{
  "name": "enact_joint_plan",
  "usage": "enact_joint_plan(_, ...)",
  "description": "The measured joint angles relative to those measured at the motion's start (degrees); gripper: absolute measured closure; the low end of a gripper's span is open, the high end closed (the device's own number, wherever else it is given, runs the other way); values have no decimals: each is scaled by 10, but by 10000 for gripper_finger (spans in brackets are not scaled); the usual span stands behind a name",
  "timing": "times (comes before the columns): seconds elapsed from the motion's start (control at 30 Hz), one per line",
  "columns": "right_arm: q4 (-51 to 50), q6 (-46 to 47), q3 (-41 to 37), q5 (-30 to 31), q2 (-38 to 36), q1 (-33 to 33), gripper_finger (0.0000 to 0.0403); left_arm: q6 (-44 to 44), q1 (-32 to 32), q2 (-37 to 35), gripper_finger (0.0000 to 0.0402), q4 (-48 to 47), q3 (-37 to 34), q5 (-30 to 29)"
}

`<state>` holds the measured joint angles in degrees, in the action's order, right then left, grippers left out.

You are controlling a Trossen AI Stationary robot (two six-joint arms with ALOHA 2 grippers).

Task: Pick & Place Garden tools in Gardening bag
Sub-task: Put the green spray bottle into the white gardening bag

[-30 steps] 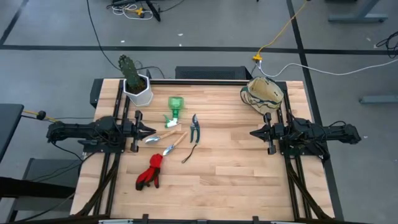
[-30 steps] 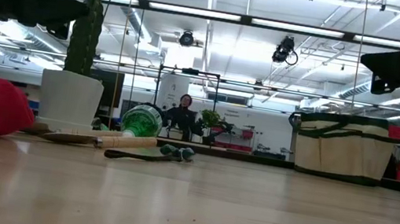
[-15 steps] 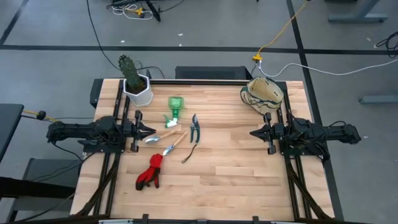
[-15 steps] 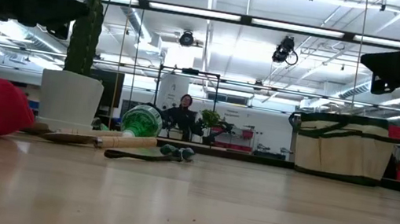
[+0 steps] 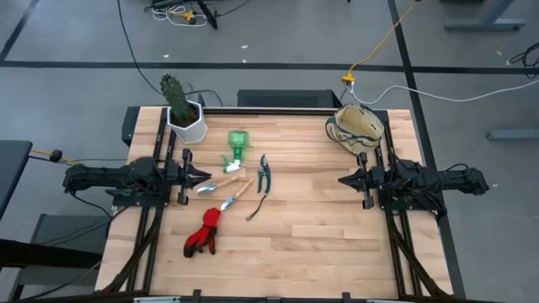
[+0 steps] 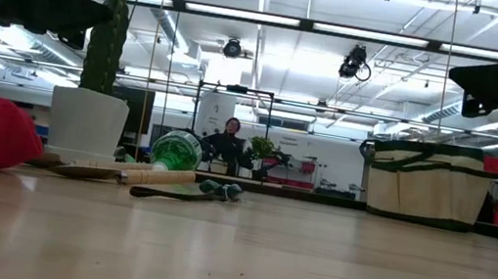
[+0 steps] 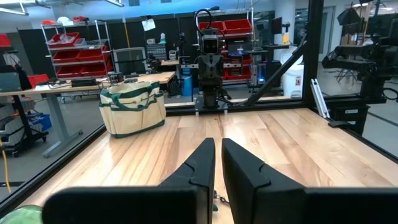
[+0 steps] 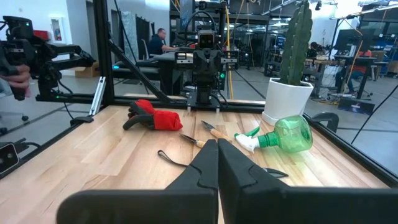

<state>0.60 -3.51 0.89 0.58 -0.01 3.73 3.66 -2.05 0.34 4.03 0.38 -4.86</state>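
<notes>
The garden tools lie flat on the table's left half: a green sprayer (image 5: 237,145), dark-handled shears (image 5: 264,172), two wooden-handled trowels (image 5: 221,183), red gloves (image 5: 204,231) and a thin dark cord (image 5: 257,208). The beige gardening bag (image 5: 357,126) with green trim stands upright on its base at the far right. My left gripper (image 5: 205,178) hovers level at the left edge, pointing right, just left of the trowels. Its fingers are all but together, with nothing between them. My right gripper (image 5: 342,179) hovers level at the right edge, near the bag, shut on nothing.
A white hexagonal pot (image 5: 185,114) with a green cactus stands at the far left corner, beside the sprayer. Bare wood stretches across the table's middle, its right half and its near part (image 5: 320,244). Dark frame rails run along both side edges. A person sits in the room beyond.
</notes>
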Motion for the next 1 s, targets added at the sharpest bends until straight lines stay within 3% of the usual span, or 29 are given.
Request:
enact_joint_plan(0.33,0,0,0,0,0,0,403,-65,0,0,365,21,4,2)
enact_joint_plan(0.7,0,0,0,0,0,0,403,-55,0,1,365,20,77,-5)
enact_joint_plan(1.0,0,0,0,0,0,0,403,-45,0,71,365,17,139,-5)
